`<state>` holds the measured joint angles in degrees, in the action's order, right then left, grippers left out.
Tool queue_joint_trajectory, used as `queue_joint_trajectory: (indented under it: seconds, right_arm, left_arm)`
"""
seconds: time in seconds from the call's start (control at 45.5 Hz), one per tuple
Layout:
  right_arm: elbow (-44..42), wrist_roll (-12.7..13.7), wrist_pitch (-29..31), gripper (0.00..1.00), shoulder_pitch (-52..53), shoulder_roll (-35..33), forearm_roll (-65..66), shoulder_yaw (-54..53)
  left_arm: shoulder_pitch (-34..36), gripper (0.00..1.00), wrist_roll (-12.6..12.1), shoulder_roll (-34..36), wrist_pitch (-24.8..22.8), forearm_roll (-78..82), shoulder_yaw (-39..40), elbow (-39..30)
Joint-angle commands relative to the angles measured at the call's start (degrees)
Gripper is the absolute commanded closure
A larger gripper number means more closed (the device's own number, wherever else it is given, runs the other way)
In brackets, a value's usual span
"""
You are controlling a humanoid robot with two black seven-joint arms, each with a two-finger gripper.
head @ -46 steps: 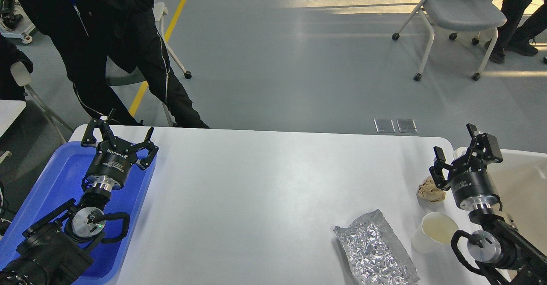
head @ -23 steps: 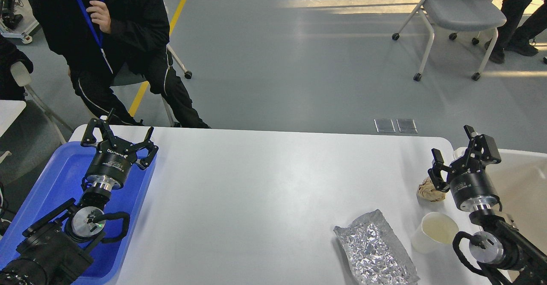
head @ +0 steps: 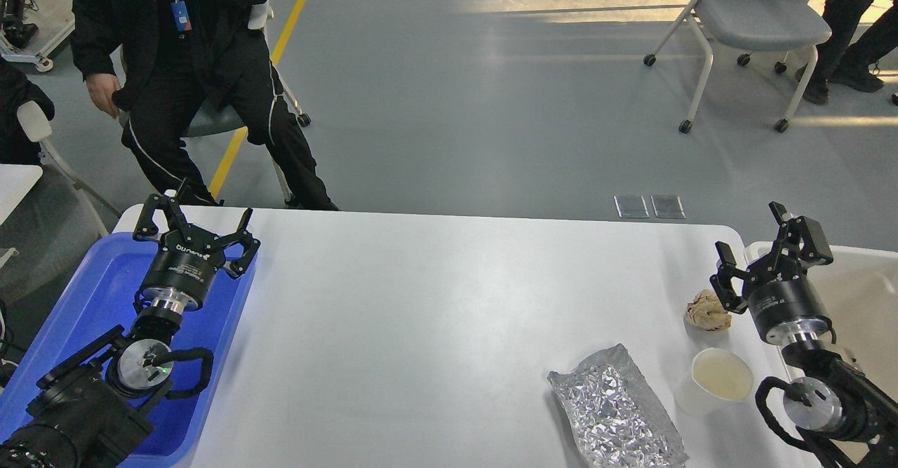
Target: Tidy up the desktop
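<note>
The white desktop (head: 435, 313) fills the lower middle of the head view. On its right part lie a crumpled brown paper ball (head: 707, 311), a silver foil bag (head: 616, 408) and a white paper cup (head: 714, 381), standing upright. My right gripper (head: 761, 247) is open and empty, just right of the paper ball, at the table's right edge. My left gripper (head: 195, 217) is open and empty above the far end of the blue tray (head: 98, 292) at the left.
A cream-white bin (head: 856, 292) stands off the table's right edge, behind my right arm. A person in black sits beyond the table's far left corner. A grey chair on castors stands at the far right.
My right gripper has shifted slightly right, away from the paper ball. The person at the far left has straightened up. The left arm has not moved.
</note>
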<state>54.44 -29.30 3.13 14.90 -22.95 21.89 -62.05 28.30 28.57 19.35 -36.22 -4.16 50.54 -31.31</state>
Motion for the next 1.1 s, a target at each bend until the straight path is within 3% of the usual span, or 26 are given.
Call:
queue_joint_trajectory:
  seconds: [0.0, 0.439, 0.834, 0.9, 1.032, 1.076]
  right_arm:
    - [1.3, 0.0, 0.3, 0.0, -1.0, -1.6, -0.2, 0.1]
    - [0.8, -0.4, -0.2, 0.0, 0.4, -1.7, 1.0, 0.3]
    - [1.3, 0.7, -0.1, 0.0, -0.7, -1.7, -0.1, 1.9]
    - [1.8, 3.4, -0.6, 0.0, -0.3, -2.1, -0.4, 1.5]
    - [10.8, 12.8, -2.7, 0.0, -2.0, -6.7, -2.9, 0.7]
    - [13.9, 14.0, -3.6, 0.0, -2.9, -8.6, -3.3, 1.0]
  left_arm:
    - [0.0, 0.0, 0.0, 0.0, -0.5, 0.1, -0.1, -0.1]
    - [0.1, 0.0, 0.0, 0.0, -0.6, 0.2, -0.2, -0.1]
    - [0.1, 0.0, 0.0, 0.0, -0.6, 0.2, -0.2, -0.1]
    - [0.1, 0.0, 0.0, 0.0, -0.6, 0.2, -0.2, -0.1]
    - [0.1, 0.0, 0.0, 0.0, -0.6, 0.2, -0.2, -0.1]
    - [0.1, 0.0, 0.0, 0.0, -0.5, 0.2, -0.2, -0.1]
